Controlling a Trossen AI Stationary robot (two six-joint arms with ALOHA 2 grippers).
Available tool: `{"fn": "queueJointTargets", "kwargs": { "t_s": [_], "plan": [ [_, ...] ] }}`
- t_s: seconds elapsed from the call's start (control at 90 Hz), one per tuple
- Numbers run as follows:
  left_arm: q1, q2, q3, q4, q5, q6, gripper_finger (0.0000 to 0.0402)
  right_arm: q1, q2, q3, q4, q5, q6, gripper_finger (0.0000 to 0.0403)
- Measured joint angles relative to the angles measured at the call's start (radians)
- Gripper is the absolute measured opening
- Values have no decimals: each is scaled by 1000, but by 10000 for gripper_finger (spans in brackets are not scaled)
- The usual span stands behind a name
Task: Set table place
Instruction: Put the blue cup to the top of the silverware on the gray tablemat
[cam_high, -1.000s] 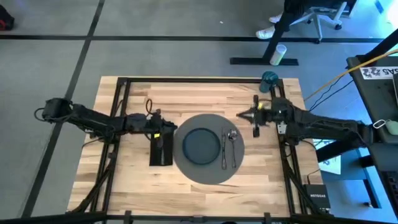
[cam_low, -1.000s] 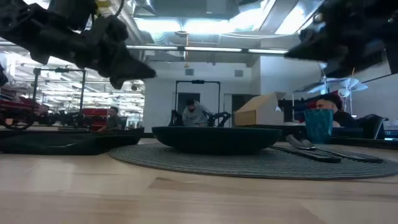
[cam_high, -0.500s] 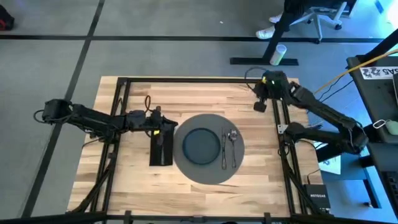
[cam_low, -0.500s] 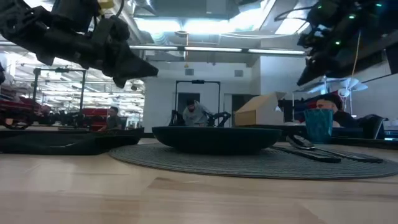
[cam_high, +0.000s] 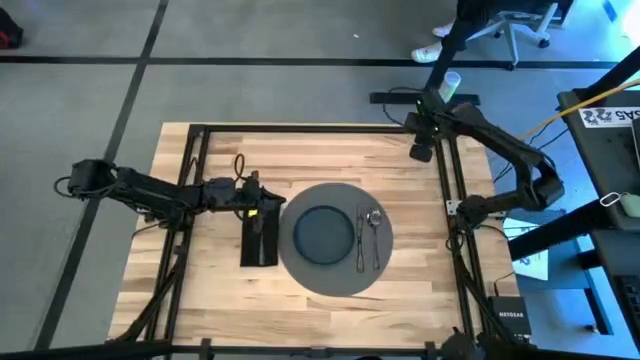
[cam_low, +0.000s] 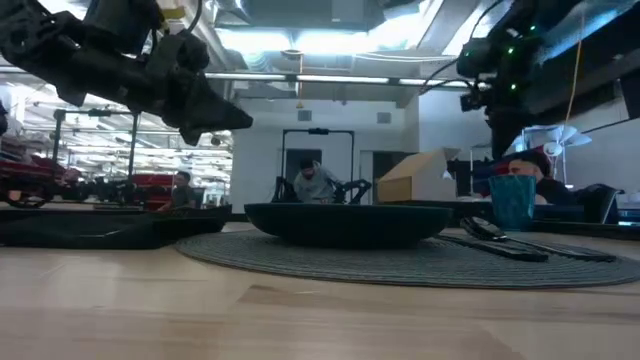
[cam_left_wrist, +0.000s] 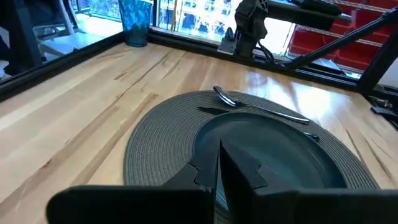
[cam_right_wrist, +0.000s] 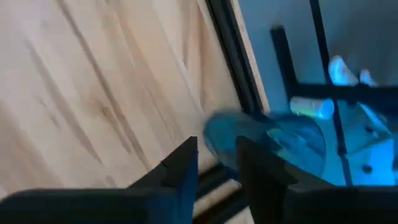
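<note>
At the middle of the table (cam_high: 330, 155) lies the place (cam_high: 330, 282), a large round dark-grey woven mat, flat on the pale planks; being round it has no long axis and points no way. A smaller dark plate (cam_high: 323, 232) sits on it, centred a little toward the left arm's side, and a knife (cam_high: 361, 240) and spoon (cam_high: 374, 232) lie side by side on the mat just beside the plate, on the right arm's side, their long axes running from the far edge toward the near edge. A black napkin (cam_high: 259, 240) lies on the wood touching or just off the mat's other side, its long axis parallel to the cutlery. The left hand (cam_high: 262, 213) hangs over the napkin's far end, raised clear of the table in the low view; its wrist view shows the two fingers (cam_left_wrist: 236, 171) pressed together with only a thin seam between them, holding nothing, aimed across the plate. The right hand (cam_high: 422, 150) is at the far right corner of the table, over the black frame rail (cam_high: 325, 128), above a blue cup (cam_right_wrist: 273, 140) that stands there. Its fingers (cam_right_wrist: 180, 165) are slightly parted with a narrow gap, nothing between them, the cup's rim showing just beyond the tips. Whether they touch the cup cannot be told.
</note>
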Motion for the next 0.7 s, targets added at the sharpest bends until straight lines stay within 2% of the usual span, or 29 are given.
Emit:
{"fn": "queueJointTargets", "kwargs": {
  "t_s": [0.189, 0.467, 0.7],
  "plan": [
    [0, 0, 0, 0, 0, 2, 0, -52, 26, 0, 7, 0, 0, 137],
    [0, 0, 0, -1, 0, 1, 0, -55, 72, 2, 58, 4, 10, 138],
    [0, 0, 0, -10, -1, 1, 0, -64, 153, 2, 121, 78, 72, 138]
  ]
}}
